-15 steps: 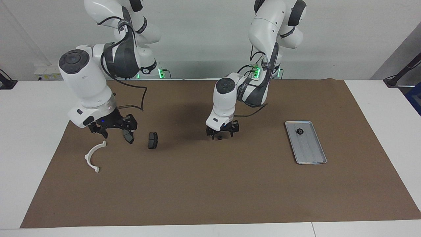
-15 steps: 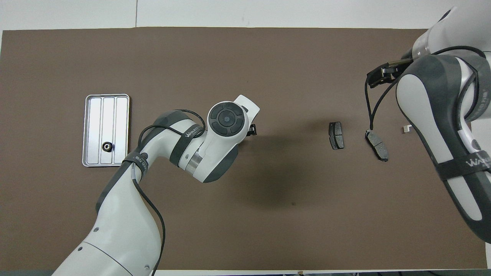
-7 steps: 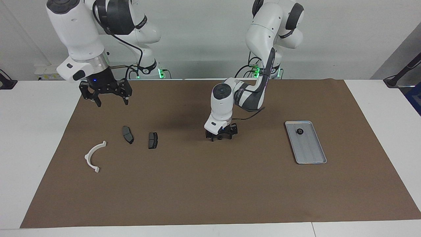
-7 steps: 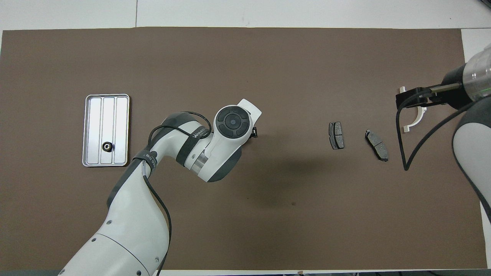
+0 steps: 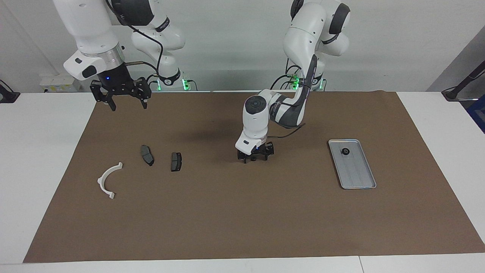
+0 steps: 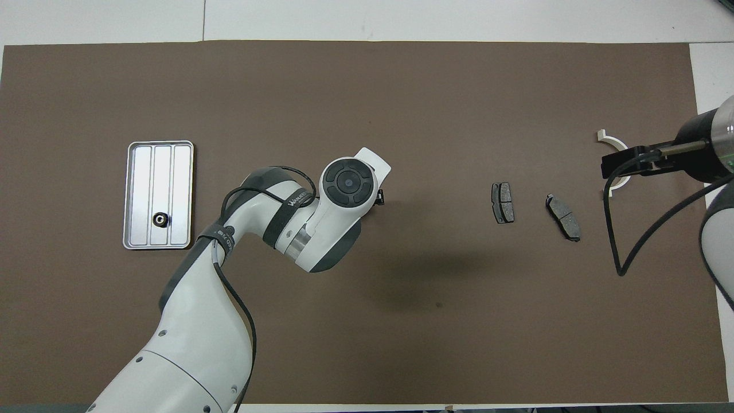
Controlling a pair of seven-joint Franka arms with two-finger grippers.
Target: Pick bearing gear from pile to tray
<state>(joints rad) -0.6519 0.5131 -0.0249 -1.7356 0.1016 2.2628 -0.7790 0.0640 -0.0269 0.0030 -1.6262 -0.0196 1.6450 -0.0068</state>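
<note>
The silver tray [image 5: 357,172] lies toward the left arm's end of the table, with one small black round piece [image 5: 345,151] in it; the tray [image 6: 162,172] and piece [image 6: 159,218] also show in the overhead view. My left gripper [image 5: 254,158] is down at the mat in the middle of the table; what is under it is hidden. The pile lies toward the right arm's end: two dark brake pads [image 5: 146,155] [image 5: 176,161] and a white arc piece [image 5: 108,180]. My right gripper [image 5: 128,103] is open, empty and raised high over the mat near the white arc.
A brown mat [image 5: 242,220] covers most of the white table. In the overhead view the right gripper [image 6: 616,165] covers part of the white arc [image 6: 611,186]. The left arm's wrist [image 6: 344,183] hides its own gripper from above.
My right gripper rose high, toward the robots. My left gripper came down over a small black piece, which no longer shows.
</note>
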